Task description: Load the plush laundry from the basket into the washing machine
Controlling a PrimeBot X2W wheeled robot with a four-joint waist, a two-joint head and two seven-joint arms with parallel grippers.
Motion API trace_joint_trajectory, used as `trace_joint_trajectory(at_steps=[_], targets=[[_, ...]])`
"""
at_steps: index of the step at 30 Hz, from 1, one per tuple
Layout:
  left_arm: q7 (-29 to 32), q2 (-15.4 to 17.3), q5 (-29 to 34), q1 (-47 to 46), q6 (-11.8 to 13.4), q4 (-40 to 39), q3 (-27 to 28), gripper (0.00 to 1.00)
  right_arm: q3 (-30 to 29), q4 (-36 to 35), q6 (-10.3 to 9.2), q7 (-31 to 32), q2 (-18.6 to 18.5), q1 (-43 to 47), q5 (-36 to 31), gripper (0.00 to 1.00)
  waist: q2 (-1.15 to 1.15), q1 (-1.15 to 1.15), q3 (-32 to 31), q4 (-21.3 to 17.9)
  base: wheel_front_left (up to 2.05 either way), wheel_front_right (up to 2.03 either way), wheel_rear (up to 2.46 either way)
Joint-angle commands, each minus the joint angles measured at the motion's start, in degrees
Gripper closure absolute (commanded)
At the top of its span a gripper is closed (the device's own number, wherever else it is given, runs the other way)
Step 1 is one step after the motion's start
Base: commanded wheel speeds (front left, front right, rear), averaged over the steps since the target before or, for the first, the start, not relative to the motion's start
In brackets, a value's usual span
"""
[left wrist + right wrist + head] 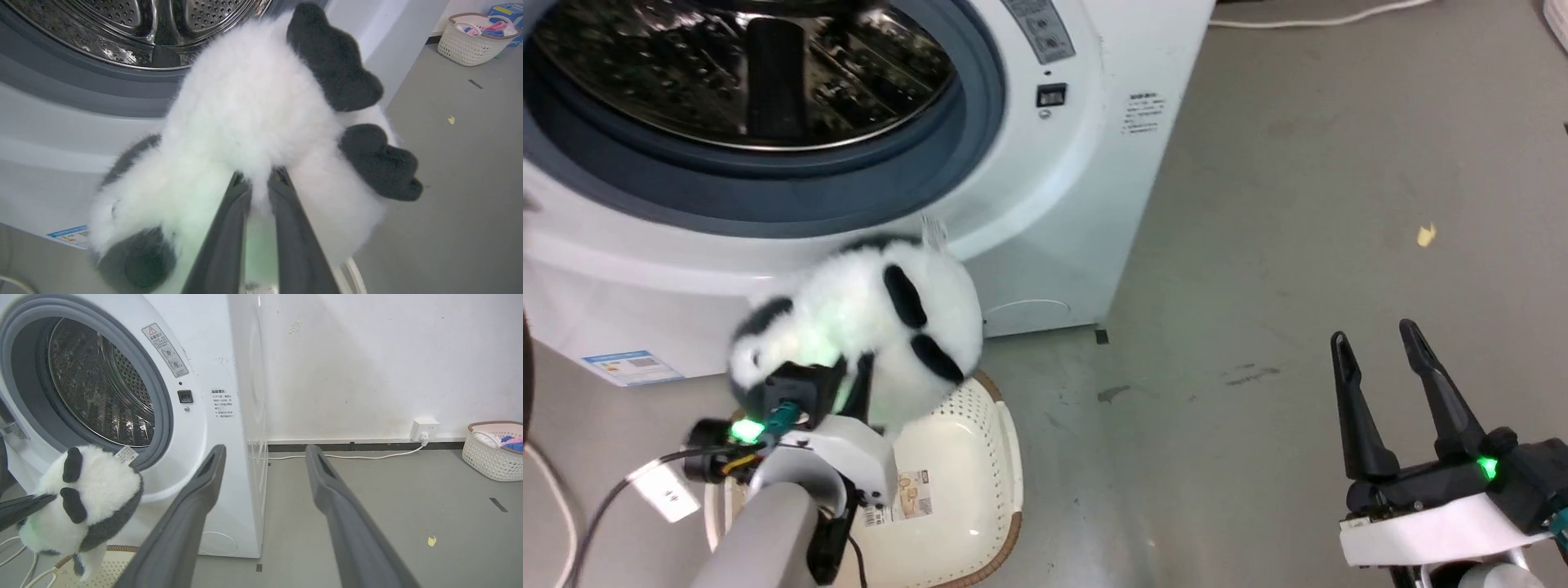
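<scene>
The plush laundry (866, 322), a fluffy white panda toy with black patches, hangs in the air above the basket (968, 465) and just below the washing machine's (1045, 212) open drum mouth. My left gripper (849, 371) is shut on the plush laundry (253, 122); its two dark fingers (229, 228) pinch the white fur. In the right wrist view the plush laundry (81, 498) hangs in front of the grey gasket (163, 416). My right gripper (1380, 343) stands open at the lower right over bare floor, fingers (343, 514) spread with nothing between them.
The cream basket sits on the grey floor in front of the washer, a label on its bottom. A second basket (494, 451) with coloured clothes stands by the far wall. A white cable (367, 456) runs along the wall to a socket. A yellow scrap (1424, 235) lies on the floor.
</scene>
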Motion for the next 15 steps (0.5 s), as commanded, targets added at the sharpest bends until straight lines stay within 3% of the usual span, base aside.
trace_joint_trajectory(at_steps=[1,9,15], targets=[[-0.38,0.75,0.62,1.17,0.94,-3.42,0.73,1.00,0.07,-0.39,-0.05,-0.25,0.00,0.60,-0.34,0.00,0.00,0.01,-0.15,0.25,0.00,0.00,0.00],[-0.38,5.23,3.76,3.03,6.15,-25.08,5.25,1.00,0.49,-1.33,-0.05,-0.25,0.00,-0.33,0.26,0.00,0.00,0.01,3.63,-1.07,0.00,0.00,0.00],[5.21,9.81,3.92,-5.43,6.40,-32.17,8.34,1.00,1.48,-1.51,-0.05,-0.25,0.00,-2.97,1.53,0.00,0.00,0.01,10.25,-3.28,0.00,0.00,0.00]])
